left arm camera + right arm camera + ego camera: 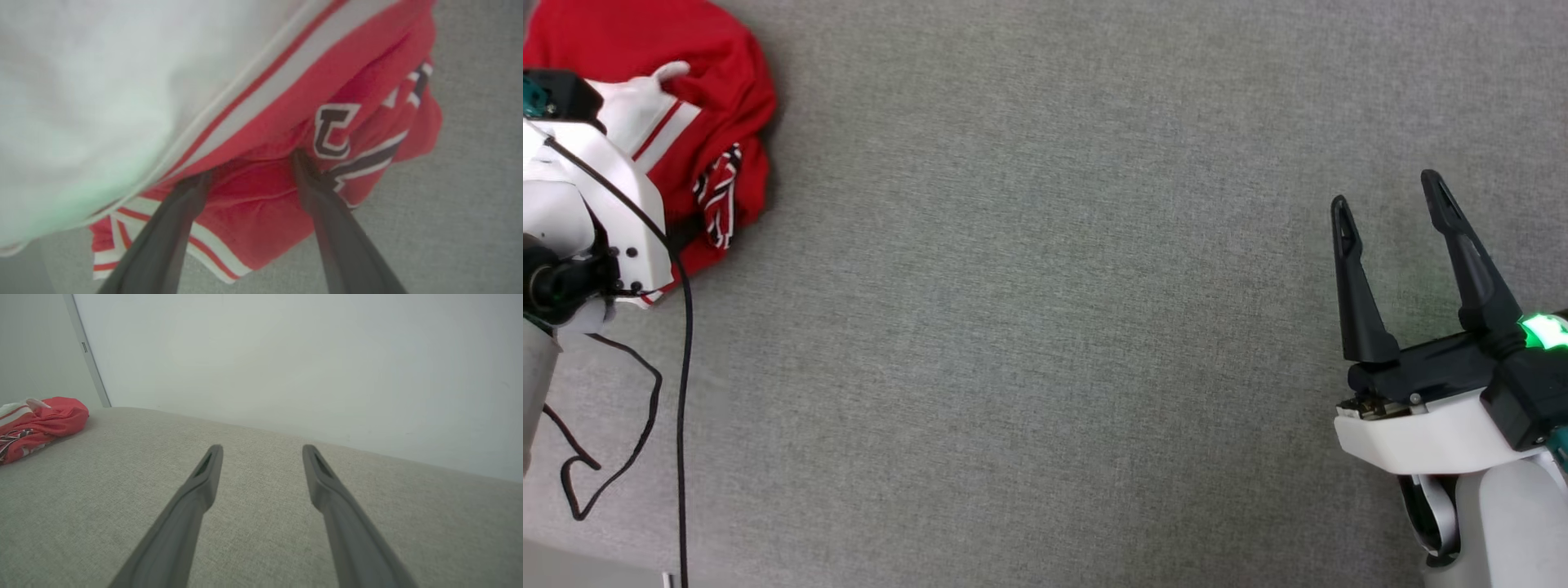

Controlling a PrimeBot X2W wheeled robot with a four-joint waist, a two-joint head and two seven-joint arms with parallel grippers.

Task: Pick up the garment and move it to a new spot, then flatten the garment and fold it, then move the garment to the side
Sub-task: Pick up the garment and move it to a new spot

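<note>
The garment [727, 73], a red jersey with white panels and striped trim, lies bunched at the far left corner of the grey surface. My left wrist [596, 188] hangs over it and hides its own fingers in the head view. In the left wrist view my left gripper [253, 163] is open, both fingertips pressed into the red folds of the garment [253, 212] beside black white-outlined lettering. The right gripper [1387, 192] hovers open and empty at the lower right, far from the jersey. In its own view the right gripper [262, 451] points over bare cloth, with the garment [53, 418] at far left.
A grey fabric surface [1045, 327] spreads across the whole head view. A loose black cable [682, 367] trails down from my left arm. A pale wall [286, 355] stands behind the surface's far edge.
</note>
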